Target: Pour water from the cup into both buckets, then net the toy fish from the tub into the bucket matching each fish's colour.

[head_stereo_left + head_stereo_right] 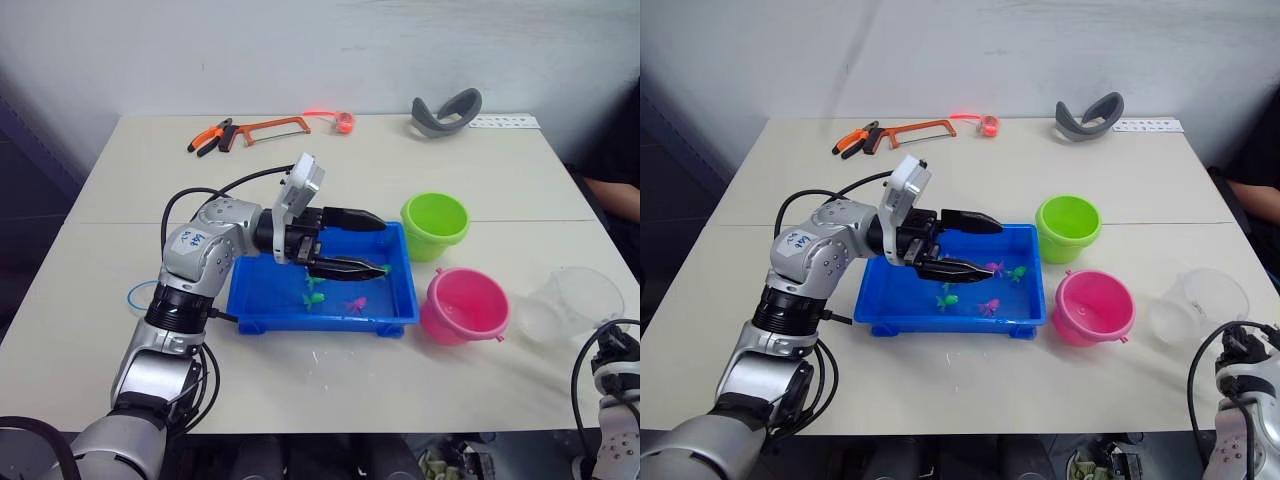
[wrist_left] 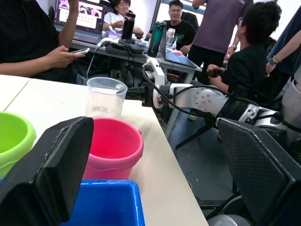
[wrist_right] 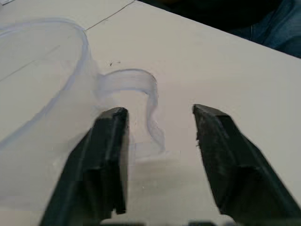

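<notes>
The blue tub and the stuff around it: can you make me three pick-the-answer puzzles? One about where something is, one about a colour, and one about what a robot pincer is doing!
1. Where is the left pincer?
A. Over the blue tub
B. Over the pink bucket
C. Beside the hacksaw

2. What colour is the bucket farther from the robot?
A. Pink
B. Lime green
C. Orange

3. How is the right pincer at the clear cup?
A. Shut on the cup's handle
B. Open, with the cup's handle between its fingers
C. Shut on a fish

Answers:
1. A, its black fingers reach over the tub's water.
2. B, the green one stands behind the pink one.
3. B, both fingers stand apart, with gaps beside the handle.
</notes>
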Robot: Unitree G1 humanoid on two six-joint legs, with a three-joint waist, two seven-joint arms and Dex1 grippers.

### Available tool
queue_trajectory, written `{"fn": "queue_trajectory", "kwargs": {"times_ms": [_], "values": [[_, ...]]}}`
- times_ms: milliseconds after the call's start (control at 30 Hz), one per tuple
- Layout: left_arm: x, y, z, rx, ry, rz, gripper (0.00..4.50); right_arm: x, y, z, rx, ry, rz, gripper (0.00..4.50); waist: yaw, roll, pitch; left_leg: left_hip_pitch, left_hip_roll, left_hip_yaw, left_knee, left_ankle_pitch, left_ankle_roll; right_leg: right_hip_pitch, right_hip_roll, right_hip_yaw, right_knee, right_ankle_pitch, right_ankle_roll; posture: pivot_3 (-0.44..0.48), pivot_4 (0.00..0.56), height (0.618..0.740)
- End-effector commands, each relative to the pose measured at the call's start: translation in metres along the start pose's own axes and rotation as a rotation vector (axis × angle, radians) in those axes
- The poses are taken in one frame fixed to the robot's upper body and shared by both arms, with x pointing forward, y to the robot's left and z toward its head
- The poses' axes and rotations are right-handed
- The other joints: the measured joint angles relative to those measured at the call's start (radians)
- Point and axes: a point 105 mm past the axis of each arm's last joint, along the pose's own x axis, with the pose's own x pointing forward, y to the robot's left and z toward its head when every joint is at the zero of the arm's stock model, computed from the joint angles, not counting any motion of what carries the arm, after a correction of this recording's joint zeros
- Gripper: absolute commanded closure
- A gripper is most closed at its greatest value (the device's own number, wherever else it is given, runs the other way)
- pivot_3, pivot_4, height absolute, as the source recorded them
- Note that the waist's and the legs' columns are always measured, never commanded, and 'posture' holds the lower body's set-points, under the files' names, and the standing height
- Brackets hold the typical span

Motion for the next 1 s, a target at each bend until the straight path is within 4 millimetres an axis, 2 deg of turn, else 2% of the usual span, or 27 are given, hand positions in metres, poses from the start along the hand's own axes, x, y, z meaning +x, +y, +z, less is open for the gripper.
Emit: {"fn": "queue_trajectory", "kwargs": {"times_ms": [33, 67, 167, 233, 333, 400, 467, 600, 733, 867, 1000], "values": [[0.0, -0.002, 0.007, 0.052, 0.0, 0.004, 0.0, -0.024, 0.004, 0.029, -0.111, -0.092, 0.035, 0.66, 0.001, 0.001, 0.0, 0.0, 0.0, 0.0, -0.001, 0.0, 0.0, 0.0, 0.0, 0.0, -0.001, 0.0, 0.0, 0.0, 0.15, 0.74], [0.0, -0.002, 0.007, 0.051, 0.001, 0.009, 0.0, -0.031, 0.006, 0.032, -0.147, -0.098, 0.044, 0.15, 0.001, 0.001, -0.001, 0.0, 0.0, 0.0, -0.002, 0.0, 0.0, 0.0, 0.0, 0.0, -0.001, 0.0, 0.0, 0.0, 0.15, 0.74], [-0.003, -0.002, 0.006, 0.047, 0.004, 0.017, 0.0, -0.06, 0.018, 0.05, -0.315, -0.11, 0.13, 0.06, 0.001, 0.001, -0.001, 0.001, 0.0, 0.0, -0.004, 0.001, -0.001, 0.0, 0.0, 0.0, -0.003, 0.0, 0.0, 0.0, 0.15, 0.74], [-0.004, -0.002, 0.004, 0.045, 0.009, 0.025, 0.0, -0.076, 0.035, 0.061, -0.403, -0.101, 0.252, 0.06, 0.001, 0.001, -0.001, 0.001, 0.0, 0.0, -0.005, 0.001, -0.001, 0.001, 0.0, 0.0, -0.003, 0.0, 0.0, 0.0, 0.15, 0.74], [-0.006, -0.001, 0.002, 0.039, 0.013, 0.055, 0.0, -0.096, 0.068, 0.068, -0.474, -0.038, 0.496, 0.06, -0.003, 0.001, -0.001, 0.004, 0.0, 0.002, -0.006, 0.001, -0.001, 0.003, 0.001, 0.002, -0.004, 0.0, 0.001, 0.0, 0.15, 0.74], [-0.014, 0.001, -0.003, 0.032, 0.031, 0.1, 0.0, -0.108, 0.103, 0.068, -0.547, 0.032, 0.755, 0.06, -0.005, 0.0, 0.0, 0.006, 0.001, 0.003, -0.006, 0.001, -0.002, 0.005, 0.002, 0.003, -0.005, 0.001, 0.001, 0.0, 0.15, 0.74], [-0.023, 0.003, -0.007, 0.024, 0.05, 0.145, 0.0, -0.116, 0.128, 0.07, -0.587, 0.07, 0.933, 0.06, -0.01, -0.002, 0.001, 0.014, 0.001, 0.005, -0.007, 0.0, -0.001, 0.012, 0.002, 0.005, -0.007, 0.001, 0.002, 0.0, 0.15, 0.74], [-0.054, 0.005, -0.017, -0.017, 0.091, 0.281, 0.0, -0.12, 0.173, 0.087, -0.578, 0.086, 1.19, 0.06, -0.01, -0.004, 0.002, 0.018, 0.002, 0.004, -0.008, -0.003, 0.003, 0.017, 0.003, 0.005, -0.009, 0.001, 0.001, 0.0, 0.15, 0.74], [-0.087, 0.001, -0.024, -0.053, 0.132, 0.403, 0.0, -0.129, 0.203, 0.087, -0.57, 0.148, 1.38, 0.06, -0.001, -0.006, 0.003, 0.013, 0.003, 0.0, -0.008, -0.002, 0.002, 0.015, 0.001, 0.001, -0.012, 0.001, 0.001, 0.0, 0.15, 0.74], [-0.147, -0.005, -0.037, -0.081, 0.249, 0.587, 0.0, -0.146, 0.237, 0.073, -0.606, 0.207, 1.611, 0.06, -0.001, -0.008, 0.004, 0.009, 0.002, -0.001, -0.006, -0.003, 0.002, 0.013, -0.006, -0.001, -0.015, 0.001, 0.001, 0.0, 0.15, 0.74], [-0.2, -0.005, -0.048, -0.108, 0.402, 0.72, 0.0, -0.15, 0.26, 0.068, -0.617, 0.206, 1.726, 0.06, -0.003, -0.01, 0.006, 0.008, 0.002, -0.001, -0.006, -0.006, 0.007, 0.011, -0.007, -0.002, -0.014, 0.001, 0.001, 0.0, 0.15, 0.74]]}}
